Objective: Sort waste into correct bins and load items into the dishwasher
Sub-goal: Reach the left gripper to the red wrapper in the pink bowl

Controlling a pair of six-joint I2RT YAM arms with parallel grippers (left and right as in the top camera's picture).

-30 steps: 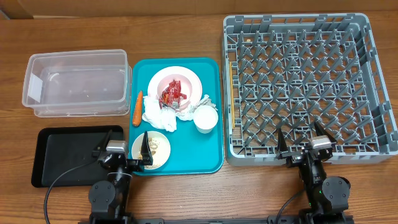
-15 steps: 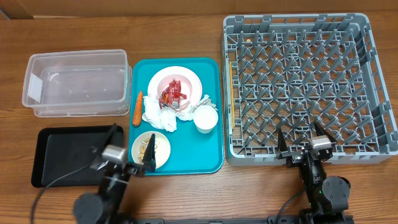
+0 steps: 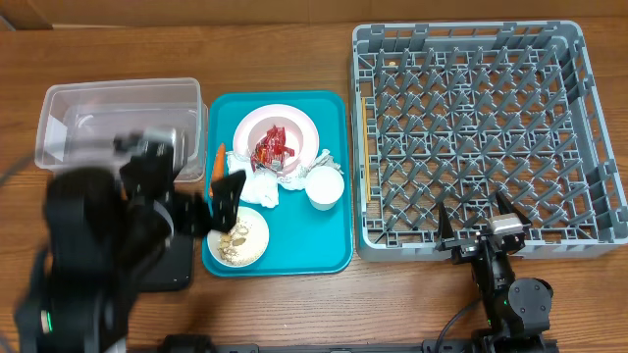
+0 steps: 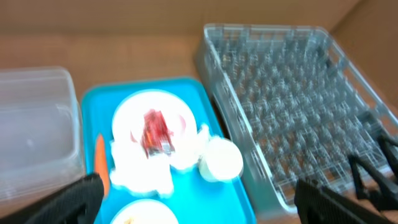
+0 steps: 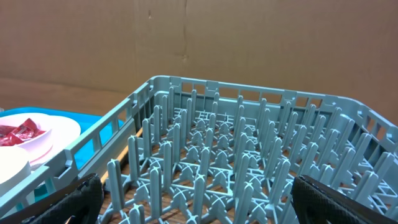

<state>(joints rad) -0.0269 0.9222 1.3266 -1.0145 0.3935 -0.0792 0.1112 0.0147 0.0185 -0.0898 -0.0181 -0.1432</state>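
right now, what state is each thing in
left hand: open, empty, blurred
right hand: open, empty
dish rack: no dishes loaded
clear tub: upright, looks empty
plate: upright, red wrapper on it
cup: upright on teal tray
bowl: upright, crumbs inside
napkins: crumpled
carrot: lying flat

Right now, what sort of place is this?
Probably a lab bench staged for dish clearing: a grey dish rack, a teal tray holding a littered plate, and a clear plastic tub.
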